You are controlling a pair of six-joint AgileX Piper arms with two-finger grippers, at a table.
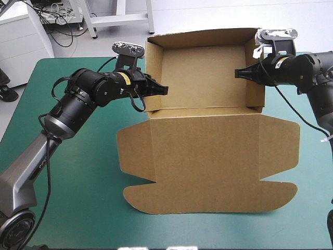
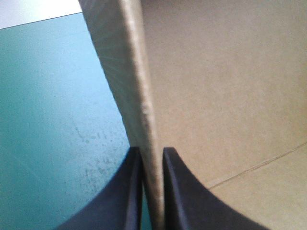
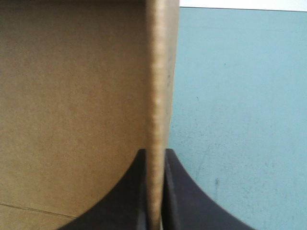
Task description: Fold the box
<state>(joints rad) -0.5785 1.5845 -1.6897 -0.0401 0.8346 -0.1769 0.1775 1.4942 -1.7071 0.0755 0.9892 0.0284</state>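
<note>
High view: shows the box [image 1: 208, 135] midway between the left and right edges of the table [image 1: 78, 156], an open tray against the far edge with the lid [image 1: 208, 172] lying flat toward the near edge. Catches the left gripper [image 1: 162, 89] reaching in from the left edge and pinching the left wall [image 1: 152, 67] toward its near end. Catches the right gripper [image 1: 239, 73] coming from the right edge and pinching the right wall [image 1: 254, 94], nearer the far edge.

Left wrist view: looks along the top edge of the left wall, upright and clamped between the black fingers [image 2: 127, 196], which are all but pressed together with only the board between. Shows the teal-green cover [image 2: 53, 110] on the outer side and the brown tray floor on the inner side, crossed by one crease.

Right wrist view: looks along the right wall, likewise upright and nipped between nearly closed black fingers [image 3: 184, 201]. Shows brown board inside and cover outside.
</note>
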